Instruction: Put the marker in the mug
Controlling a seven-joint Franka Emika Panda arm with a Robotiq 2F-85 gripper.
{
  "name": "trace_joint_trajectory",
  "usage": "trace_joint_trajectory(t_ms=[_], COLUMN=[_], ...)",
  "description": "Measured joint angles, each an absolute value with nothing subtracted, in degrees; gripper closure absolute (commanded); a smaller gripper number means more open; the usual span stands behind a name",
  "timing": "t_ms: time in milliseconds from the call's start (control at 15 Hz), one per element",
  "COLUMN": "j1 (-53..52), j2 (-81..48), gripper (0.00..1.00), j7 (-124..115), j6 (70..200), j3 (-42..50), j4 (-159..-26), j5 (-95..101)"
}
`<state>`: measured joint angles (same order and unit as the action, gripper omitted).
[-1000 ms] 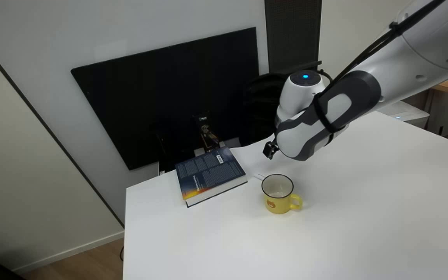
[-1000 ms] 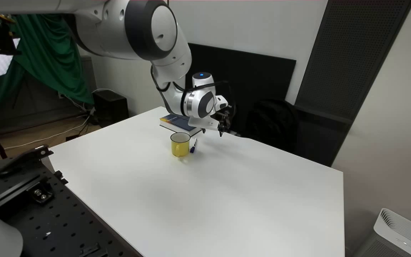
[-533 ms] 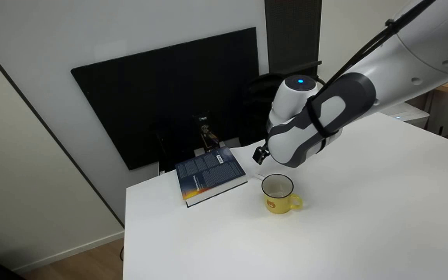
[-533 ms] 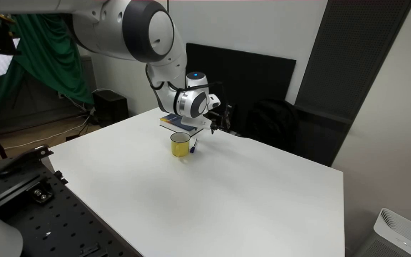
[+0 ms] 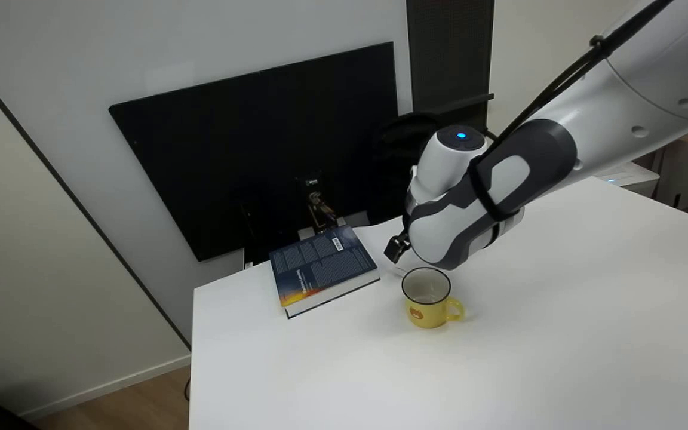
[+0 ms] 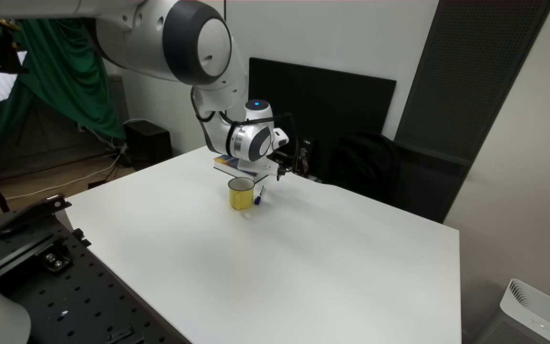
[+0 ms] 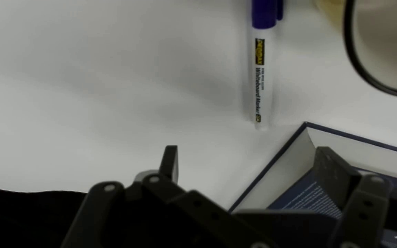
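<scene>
On the table (image 6: 313, 258), the marker (image 7: 263, 79) lies beside mug (image 5: 430, 313) and book (image 5: 323, 263).

In both exterior views arm (image 5: 630, 107) runs from upper corner of frame down toward middle, bent at joints, blue light (image 5: 461, 135) glowing atop wrist (image 5: 442, 167). Hand (image 7: 246, 151) spans bottom of wrist view; fingers (image 7: 336, 175) spread wide apart, tips toward top of frame.
</scene>
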<state>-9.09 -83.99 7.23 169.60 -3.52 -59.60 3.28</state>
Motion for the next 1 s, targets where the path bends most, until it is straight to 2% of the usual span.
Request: trace_joint_trajectory(t_ms=[1000], j1=[-5.5], j2=[-83.9], gripper=[0.0], j7=[10.3], j6=[164.1], j3=[-6.3], j4=[-60.5], j5=[3.3])
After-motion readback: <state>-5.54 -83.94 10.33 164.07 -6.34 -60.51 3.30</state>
